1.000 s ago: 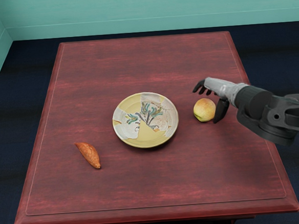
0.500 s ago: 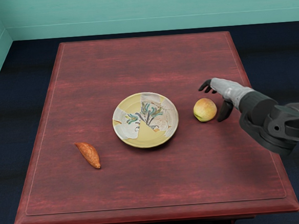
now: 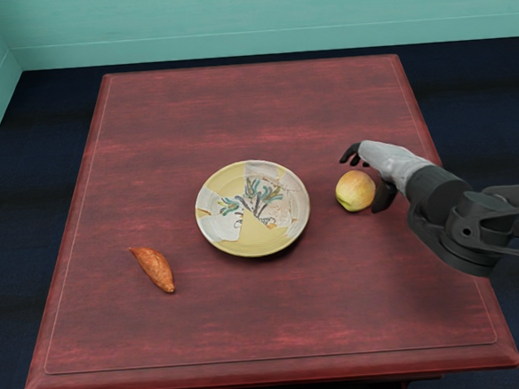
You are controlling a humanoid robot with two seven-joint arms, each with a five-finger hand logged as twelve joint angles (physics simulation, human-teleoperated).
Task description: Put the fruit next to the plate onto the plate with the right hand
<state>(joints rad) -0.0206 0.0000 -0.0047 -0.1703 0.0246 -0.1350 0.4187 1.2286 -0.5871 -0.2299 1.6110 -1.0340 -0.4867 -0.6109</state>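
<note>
The red wooden table (image 3: 162, 335) carries everything. The right hand (image 3: 378, 162) reaches in just right of the fruit, its fingers (image 3: 353, 157) spread and curved, gripping nothing. The patterned plate (image 3: 214, 231) sits mid-table. A sweet potato (image 3: 153, 269) lies to its left. The apple (image 3: 355, 190) rests on the table just right of the plate.

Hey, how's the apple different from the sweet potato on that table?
The apple is round and yellow-green with a red blush; the sweet potato is long, tapered and orange-brown. The apple sits just right of the plate, while the sweet potato lies farther off to the plate's lower left. The right hand is open beside the apple; nothing is near the sweet potato. Both rest on the table, off the plate.
</note>
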